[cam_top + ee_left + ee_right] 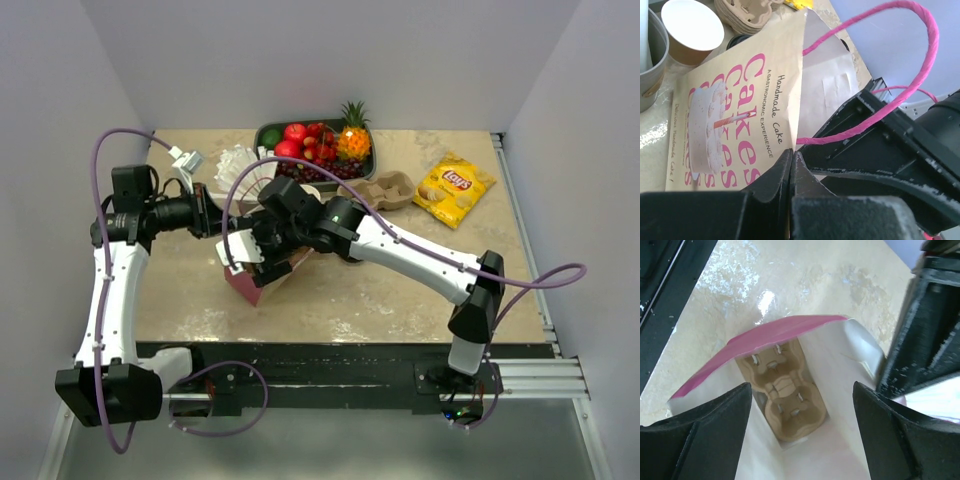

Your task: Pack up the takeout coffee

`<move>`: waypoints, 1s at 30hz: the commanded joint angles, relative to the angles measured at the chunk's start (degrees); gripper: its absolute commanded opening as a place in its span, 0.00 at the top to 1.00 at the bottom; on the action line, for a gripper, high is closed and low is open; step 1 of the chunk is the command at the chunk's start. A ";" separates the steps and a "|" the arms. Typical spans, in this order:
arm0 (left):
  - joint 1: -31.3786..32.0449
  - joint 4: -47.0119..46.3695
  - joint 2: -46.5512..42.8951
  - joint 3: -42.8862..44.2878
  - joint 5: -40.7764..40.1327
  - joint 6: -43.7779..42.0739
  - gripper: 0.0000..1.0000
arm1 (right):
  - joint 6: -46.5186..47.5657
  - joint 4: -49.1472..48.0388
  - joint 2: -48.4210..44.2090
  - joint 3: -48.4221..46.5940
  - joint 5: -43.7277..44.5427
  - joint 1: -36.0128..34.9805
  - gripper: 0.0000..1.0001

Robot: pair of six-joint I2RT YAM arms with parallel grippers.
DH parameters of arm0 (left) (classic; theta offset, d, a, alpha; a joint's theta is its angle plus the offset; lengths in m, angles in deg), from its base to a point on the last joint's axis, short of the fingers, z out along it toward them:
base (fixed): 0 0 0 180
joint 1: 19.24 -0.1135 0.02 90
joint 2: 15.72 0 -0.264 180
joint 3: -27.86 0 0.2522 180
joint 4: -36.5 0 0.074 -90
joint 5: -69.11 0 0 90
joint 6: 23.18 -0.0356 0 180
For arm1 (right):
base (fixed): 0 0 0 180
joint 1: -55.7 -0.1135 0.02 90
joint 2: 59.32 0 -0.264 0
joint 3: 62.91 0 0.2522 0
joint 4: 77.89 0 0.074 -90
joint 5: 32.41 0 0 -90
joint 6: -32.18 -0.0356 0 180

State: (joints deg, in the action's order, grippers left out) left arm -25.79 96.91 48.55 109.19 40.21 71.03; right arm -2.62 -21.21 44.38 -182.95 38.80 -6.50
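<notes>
Coffee doesn't show in any view, so can't say where it sits. It's not in the paper bag (840,355) though: the cardboard carrier (785,395) at the bottom is empty. Right gripper (800,390) hovers over the mouth, spread wide, holding nothing. Left gripper (791,162) looks pinched tight on the bag's rim, at 3 o'clock in the right wrist view. My worry: thin paper slips or tears there and the mouth folds shut. Only the right wrist sees inside the bag; the left wrist catches the lidless cup (692,27) at 11 o'clock.
</notes>
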 commanded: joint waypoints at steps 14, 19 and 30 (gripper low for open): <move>4.78 8.19 -6.52 -0.60 6.75 -18.10 1.00 | -24.16 -19.52 -18.79 1.51 9.10 2.86 0.17; 8.74 6.61 -8.02 0.11 5.00 -15.37 1.00 | -34.10 -21.56 -16.52 0.38 9.21 12.78 0.20; 14.10 9.86 -11.45 -2.44 -0.72 -20.38 1.00 | -37.27 -18.66 -9.22 5.02 -0.36 31.85 0.25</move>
State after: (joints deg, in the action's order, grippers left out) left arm -12.65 106.31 37.77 107.33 40.76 52.69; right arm -38.40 -40.10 34.59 -180.29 44.42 19.97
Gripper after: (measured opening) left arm 0.013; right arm 0.761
